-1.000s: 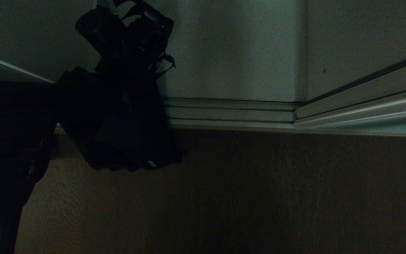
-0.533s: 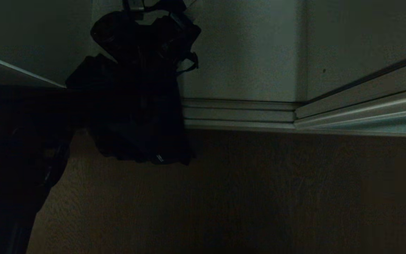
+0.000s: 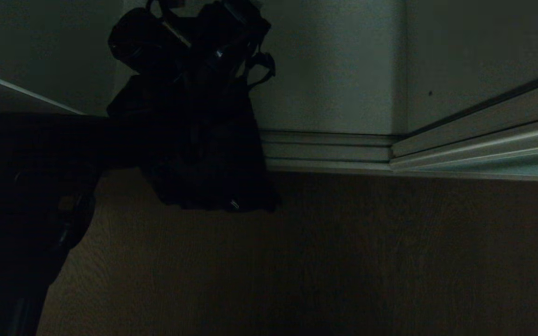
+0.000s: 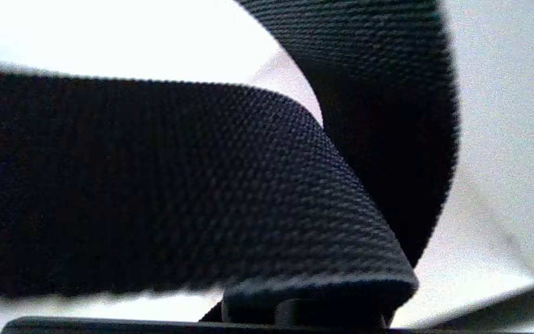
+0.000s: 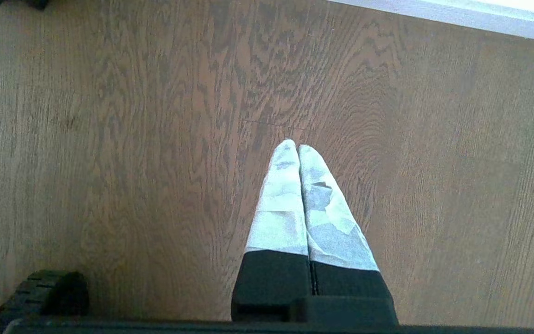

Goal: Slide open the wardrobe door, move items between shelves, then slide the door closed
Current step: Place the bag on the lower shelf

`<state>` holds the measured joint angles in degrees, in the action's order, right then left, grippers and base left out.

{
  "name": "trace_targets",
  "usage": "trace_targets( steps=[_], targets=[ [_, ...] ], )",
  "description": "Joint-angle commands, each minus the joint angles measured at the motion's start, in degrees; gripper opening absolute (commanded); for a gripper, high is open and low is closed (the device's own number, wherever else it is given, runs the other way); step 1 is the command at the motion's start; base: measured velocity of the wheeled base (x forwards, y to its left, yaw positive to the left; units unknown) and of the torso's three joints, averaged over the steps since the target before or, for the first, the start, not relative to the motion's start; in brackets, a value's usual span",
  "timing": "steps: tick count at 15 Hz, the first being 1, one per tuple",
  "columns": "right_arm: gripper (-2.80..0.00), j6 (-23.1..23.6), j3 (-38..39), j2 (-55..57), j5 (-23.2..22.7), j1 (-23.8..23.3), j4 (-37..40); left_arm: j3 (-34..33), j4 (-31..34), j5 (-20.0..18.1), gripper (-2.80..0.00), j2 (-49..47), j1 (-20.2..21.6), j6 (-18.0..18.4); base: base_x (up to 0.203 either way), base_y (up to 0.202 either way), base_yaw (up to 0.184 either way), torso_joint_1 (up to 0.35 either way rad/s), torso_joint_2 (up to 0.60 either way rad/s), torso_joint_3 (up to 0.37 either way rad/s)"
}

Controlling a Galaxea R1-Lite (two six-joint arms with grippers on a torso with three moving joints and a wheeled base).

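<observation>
Head view: the bag (image 3: pixel 194 140) is held aloft by its strap (image 4: pixel 179 185) in the left gripper's closed jaws, above the floor (image 3: pixel 343 256). Right gripper (image 5: pixel 297 147) jaws are closed, empty.

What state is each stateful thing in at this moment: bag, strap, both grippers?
Black bag: hanging in the air above the wooden floor.
Strap: looped across the left wrist view.
Left gripper: shut on strap.
Right gripper: shut, empty, pointing at floor.
</observation>
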<state>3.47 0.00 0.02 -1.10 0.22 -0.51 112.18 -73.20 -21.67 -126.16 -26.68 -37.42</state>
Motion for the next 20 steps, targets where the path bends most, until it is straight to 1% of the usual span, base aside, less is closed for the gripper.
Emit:
trace_targets(
  steps=[1,3,6,8,10,13,14,16,18,19,20],
  targets=[
    [-2.8,0.04,0.0,-0.16,-0.04,-0.03,-0.02,-0.03,-3.92,2.47,-2.8,0.19,1.26,0.12,0.0,0.0,0.0,0.0,0.0,0.0],
    [-2.8,0.04,0.0,-0.2,-0.04,0.04,-0.02,-0.03,-5.46,4.43,-2.8,0.65,2.51,-0.11,0.0,0.0,0.0,0.0,0.0,0.0],
    [-2.8,0.04,0.0,-0.13,-0.04,0.04,-0.02,-0.03,-5.63,5.04,-2.8,0.95,4.92,-0.17,0.0,0.0,0.0,0.0,0.0,0.0],
    [-2.8,0.04,0.0,-0.11,-0.04,0.04,-0.02,-0.03,-5.89,6.2,-2.8,1.66,7.78,-0.3,0.0,0.0,0.0,0.0,0.0,0.0],
    [-2.8,0.04,0.0,-0.2,-0.04,0.04,-0.02,0.05,-7.22,5.81,-2.8,1.96,10.09,-0.14,0.0,0.0,0.0,0.0,0.0,0.0],
    [-2.8,0.04,0.0,-0.18,-0.04,0.04,-0.02,-0.03,-6.57,6.46,-2.8,2.22,11.56,-0.9,0.0,0.0,0.0,0.0,0.0,0.0],
    [-2.8,0.04,0.0,-0.2,-0.04,0.04,-0.02,-0.1,-5.54,6.47,-2.8,0.86,11.84,-0.97,0.0,0.0,0.0,0.0,0.0,0.0],
    [-2.8,0.04,0.0,-0.11,-0.04,0.04,-0.02,-0.05,-1.11,6.54,-2.8,-2.47,12.05,-0.41,0.0,0.0,0.0,0.0,0.0,0.0],
    [-2.8,0.04,0.0,-0.12,-0.04,-0.04,-0.02,-0.03,1.47,5.99,-2.8,-3.46,12.09,2.89,0.0,0.0,0.0,0.0,0.0,0.0],
    [-2.8,0.04,0.0,-0.19,-0.04,0.04,-0.02,-0.03,4.9,6.03,-2.8,-3.44,12.18,4.29,0.0,0.0,0.0,0.0,0.0,0.0],
    [-2.8,0.04,0.0,-0.2,-0.04,0.04,-0.02,-0.03,9.47,6.11,-2.8,-3.27,12.53,6.67,0.0,0.0,0.0,0.0,0.0,0.0]
  ],
)
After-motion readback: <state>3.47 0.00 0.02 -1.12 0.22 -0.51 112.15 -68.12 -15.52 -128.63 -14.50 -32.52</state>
